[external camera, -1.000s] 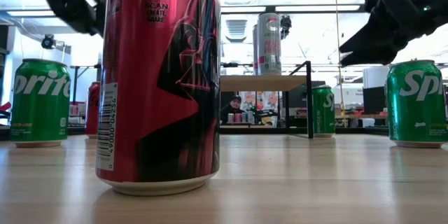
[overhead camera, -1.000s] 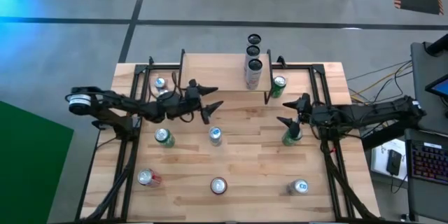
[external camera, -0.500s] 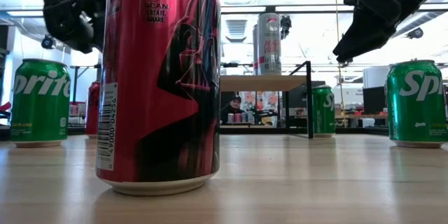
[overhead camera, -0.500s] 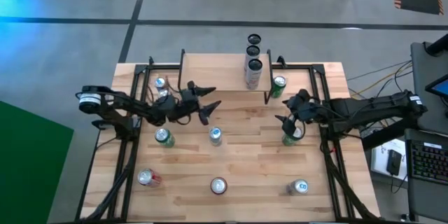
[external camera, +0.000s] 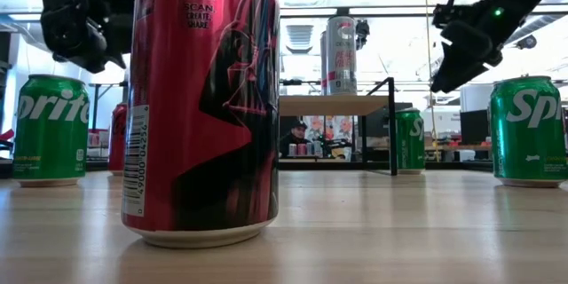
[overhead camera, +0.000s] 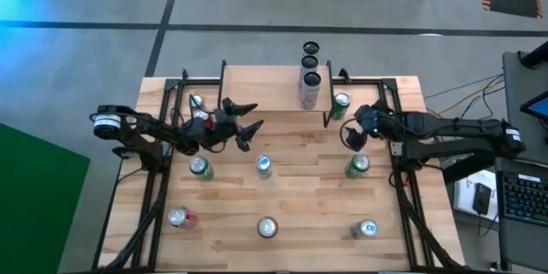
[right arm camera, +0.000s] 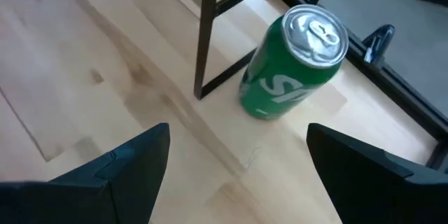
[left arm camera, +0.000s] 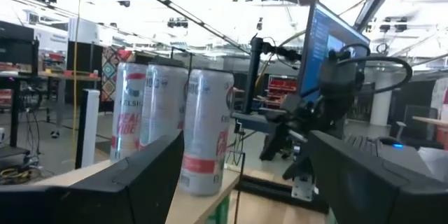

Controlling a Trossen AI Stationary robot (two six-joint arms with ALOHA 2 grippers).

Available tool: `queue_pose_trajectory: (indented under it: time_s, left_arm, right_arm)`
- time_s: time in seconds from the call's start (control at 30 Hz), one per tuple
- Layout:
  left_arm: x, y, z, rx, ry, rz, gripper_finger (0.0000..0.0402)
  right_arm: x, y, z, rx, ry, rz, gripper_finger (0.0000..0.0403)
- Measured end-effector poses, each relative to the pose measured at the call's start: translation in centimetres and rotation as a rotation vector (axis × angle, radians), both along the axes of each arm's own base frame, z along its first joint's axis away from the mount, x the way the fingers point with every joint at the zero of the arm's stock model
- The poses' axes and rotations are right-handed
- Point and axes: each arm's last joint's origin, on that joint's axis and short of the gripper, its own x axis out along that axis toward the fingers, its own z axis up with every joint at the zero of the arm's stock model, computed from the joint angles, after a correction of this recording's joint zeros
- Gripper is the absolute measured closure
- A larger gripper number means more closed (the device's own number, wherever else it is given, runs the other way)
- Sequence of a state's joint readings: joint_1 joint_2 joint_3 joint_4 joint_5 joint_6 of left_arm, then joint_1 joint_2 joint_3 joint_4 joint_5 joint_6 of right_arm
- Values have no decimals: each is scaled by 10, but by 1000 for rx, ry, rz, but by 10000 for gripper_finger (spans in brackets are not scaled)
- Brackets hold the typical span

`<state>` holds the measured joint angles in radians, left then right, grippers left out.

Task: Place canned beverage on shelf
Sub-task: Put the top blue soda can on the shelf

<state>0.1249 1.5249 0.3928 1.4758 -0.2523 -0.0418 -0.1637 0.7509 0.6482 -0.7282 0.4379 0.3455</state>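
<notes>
Three cans on shelf; I hold right gripper released near green can at table's back edge; left gripper released, empty; eight cans left.

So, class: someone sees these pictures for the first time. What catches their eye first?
In the low view, a big red can fills the foreground. From above, tall white cans line the shelf at the table's far edge. The open left gripper and right gripper hover over loose cans scattered below.

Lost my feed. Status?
Left gripper open, empty, by shelf. Right gripper open, empty, above Sprite can beside shelf leg. Three tall cans on shelf.
</notes>
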Motion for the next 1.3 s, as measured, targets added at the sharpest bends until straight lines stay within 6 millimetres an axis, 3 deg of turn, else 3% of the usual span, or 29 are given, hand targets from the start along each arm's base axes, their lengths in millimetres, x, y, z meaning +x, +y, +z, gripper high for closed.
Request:
queue_pose_trajectory:
  time_s: [0.27,0.47,0.67,1.0,1.3]
  left_arm:
    - [5,1,-3,-42,52,39,111]
    - [-23,-2,-6,-14,-38,45,128]
    - [-47,-4,-11,-34,-21,89,154]
    - [-66,-10,1,29,-28,56,182]
    - [-74,-15,8,44,62,43,184]
  right_arm:
    - [0,-13,9,53,-8,26,76]
    - [-5,-25,6,49,34,-23,76]
    - [-8,-44,6,27,43,-49,76]
    - [-12,-98,-2,222,-39,-89,76]
    - [-7,-106,1,220,17,-34,76]
